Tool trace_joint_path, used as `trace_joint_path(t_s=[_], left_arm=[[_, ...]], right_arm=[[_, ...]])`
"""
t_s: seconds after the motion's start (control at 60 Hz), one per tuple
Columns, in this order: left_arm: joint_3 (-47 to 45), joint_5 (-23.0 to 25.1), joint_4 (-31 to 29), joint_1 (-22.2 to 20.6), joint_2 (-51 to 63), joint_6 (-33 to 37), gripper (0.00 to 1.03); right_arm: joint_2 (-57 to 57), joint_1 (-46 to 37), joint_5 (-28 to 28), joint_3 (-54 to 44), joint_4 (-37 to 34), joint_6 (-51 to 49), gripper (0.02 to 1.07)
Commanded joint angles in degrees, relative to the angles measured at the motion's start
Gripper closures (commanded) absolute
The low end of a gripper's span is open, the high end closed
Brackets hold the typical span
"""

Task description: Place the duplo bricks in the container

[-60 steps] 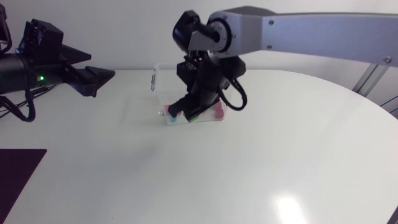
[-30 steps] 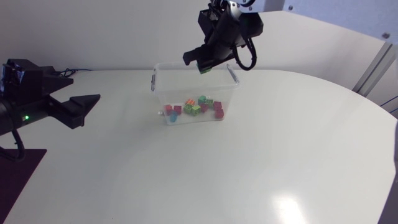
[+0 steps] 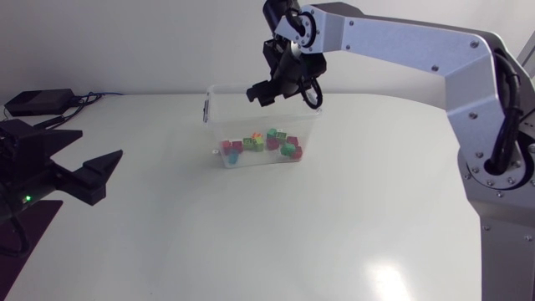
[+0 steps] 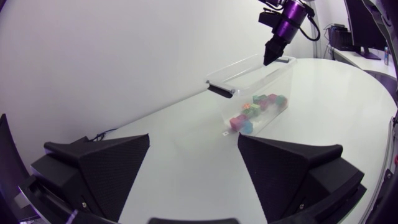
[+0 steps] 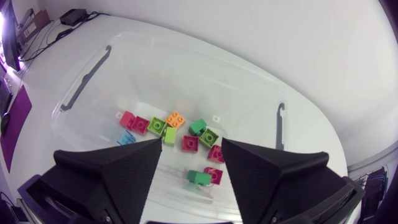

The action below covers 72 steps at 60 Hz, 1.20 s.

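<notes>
- My right end effector [image 3: 262, 90] hung over the open middle of the container [image 3: 216, 125], fingers wide apart and empty.
- My left end effector [image 4: 194, 137] stood wide open over the bench [image 3: 334, 217], well apart from the container.
- The bricks [image 3: 267, 144] lay loose inside the container; I saw none on the bench.
- Risk: a low sideways withdrawal could have caught the rim, dragging or tipping the container and spilling bricks.

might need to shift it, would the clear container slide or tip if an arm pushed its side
Probably slides: the container looks like thin clear plastic on a smooth table, so likely light. Its wide low shape makes tipping unlikely. Loose bricks would probably shift.
</notes>
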Motion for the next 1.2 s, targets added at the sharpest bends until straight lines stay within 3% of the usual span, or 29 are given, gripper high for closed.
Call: trace_joint_path(t_s=[0.0, 0.15, 0.25, 0.4, 0.6, 0.85, 1.183], left_arm=[[-2.05, -1.4, 0.39, 0.34, -3.36, -1.72, 0.04], [-3.99, -6.06, 0.3, -0.98, -6.43, -1.72, 0.04], [-5.39, -6.59, 0.22, -1.06, -7.93, -1.55, 0.04], [-7.33, -6.68, 1.62, -1.06, -9.33, -1.55, 0.04], [-9.35, -6.68, 5.31, -0.45, -10.65, -4.01, 0.04], [-12.16, -6.68, 9.18, -0.63, -11.7, -6.73, 0.04], [-15.94, -6.68, 10.94, -0.54, -15.92, -8.31, 0.04]], right_arm=[[-1.64, -1.39, 0.69, -1.28, 1.78, -0.63, 0.06], [-13.86, -3.33, 2.98, -14.72, 11.36, -0.72, 0.06], [-22.47, -3.59, 6.14, -25.27, 18.04, -2.39, 0.06], [-30.91, -4.73, 9.74, -35.29, 19.71, -6.43, 0.06], [-42.68, -7.9, 10.36, -49.0, 24.63, -10.56, 0.07], [-57.62, -10.89, 15.11, -65.61, 33.6, -13.38, 0.07], [-71.34, -16.07, 15.11, -80.29, 40.01, -16.37, 0.07]])
